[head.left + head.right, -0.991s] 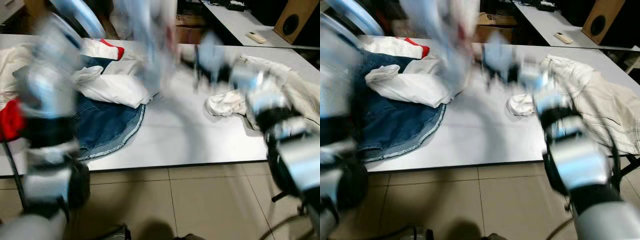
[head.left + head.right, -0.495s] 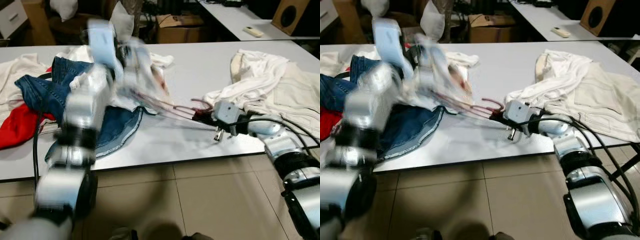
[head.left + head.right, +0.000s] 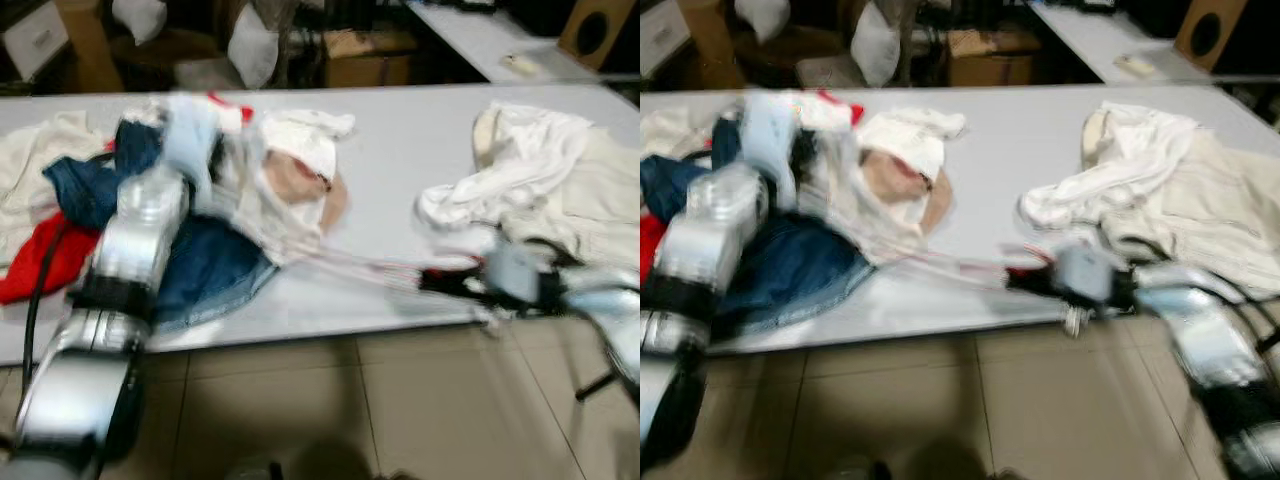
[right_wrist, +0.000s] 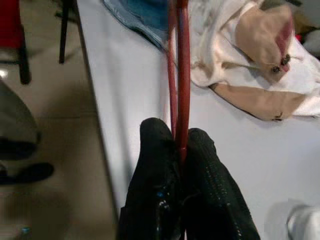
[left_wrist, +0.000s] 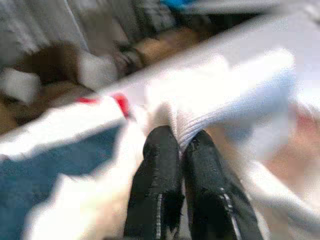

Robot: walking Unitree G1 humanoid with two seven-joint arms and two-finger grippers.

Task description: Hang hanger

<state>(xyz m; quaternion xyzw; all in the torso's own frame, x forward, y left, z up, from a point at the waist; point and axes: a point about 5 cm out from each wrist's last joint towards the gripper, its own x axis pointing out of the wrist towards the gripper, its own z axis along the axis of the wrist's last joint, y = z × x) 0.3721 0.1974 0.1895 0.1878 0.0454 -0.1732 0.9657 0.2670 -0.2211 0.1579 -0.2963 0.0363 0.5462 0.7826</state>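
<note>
A thin red wire hanger (image 4: 181, 75) runs low over the white table (image 3: 400, 140) near its front edge. My right gripper (image 4: 180, 145) is shut on one end of it, seen blurred in the left eye view as right gripper (image 3: 440, 280). The hanger (image 3: 350, 265) leads into a white and beige garment (image 3: 290, 185) at the table's left middle. My left gripper (image 5: 181, 145) is shut on a fold of that white garment (image 5: 225, 100), above the pile of clothes. The head views are blurred.
Blue jeans (image 3: 205, 270) and a red cloth (image 3: 35, 260) lie at the table's left. A heap of cream clothes (image 3: 540, 190) covers the right side. Cardboard boxes (image 3: 360, 45) and a second table stand behind. Tiled floor lies in front.
The whole picture has shifted with the camera. My right gripper has drawn the hanger toward the table's front edge, and the left arm has come down onto the clothes pile with the garment.
</note>
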